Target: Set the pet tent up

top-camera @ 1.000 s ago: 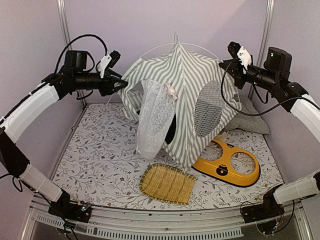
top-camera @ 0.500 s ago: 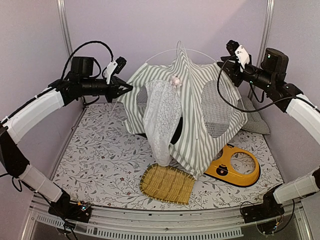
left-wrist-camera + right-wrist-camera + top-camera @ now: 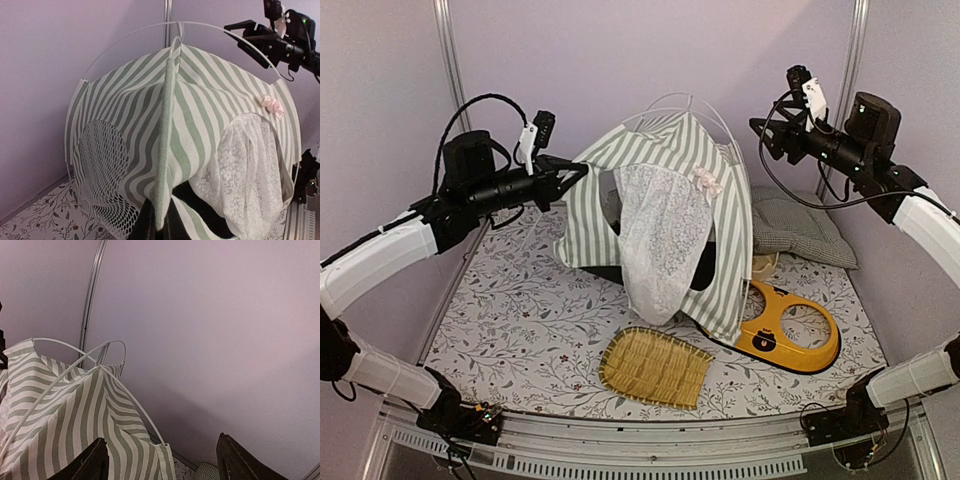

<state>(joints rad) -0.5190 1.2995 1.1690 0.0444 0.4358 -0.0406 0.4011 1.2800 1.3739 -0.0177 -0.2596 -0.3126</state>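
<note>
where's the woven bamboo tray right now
Top view: the woven tray lies front centre on the floral mat, just in front of the pet tent and its lace curtain, with the yellow bowl stand to its right.

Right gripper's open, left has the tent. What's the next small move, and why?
Probably lower the left gripper slowly: it alone pinches the pet tent by a seam, the right gripper hangs open clear of it, and the tent leans with its front corner over the yellow feeder.

Floral-printed white table point(image 3: 520, 300), bearing woven rectangular bamboo tray point(image 3: 655, 367), yellow plastic two-ring stand point(image 3: 785, 340), checked fabric cushion point(image 3: 805, 230) below right gripper's fingers point(image 3: 92, 462).
</note>
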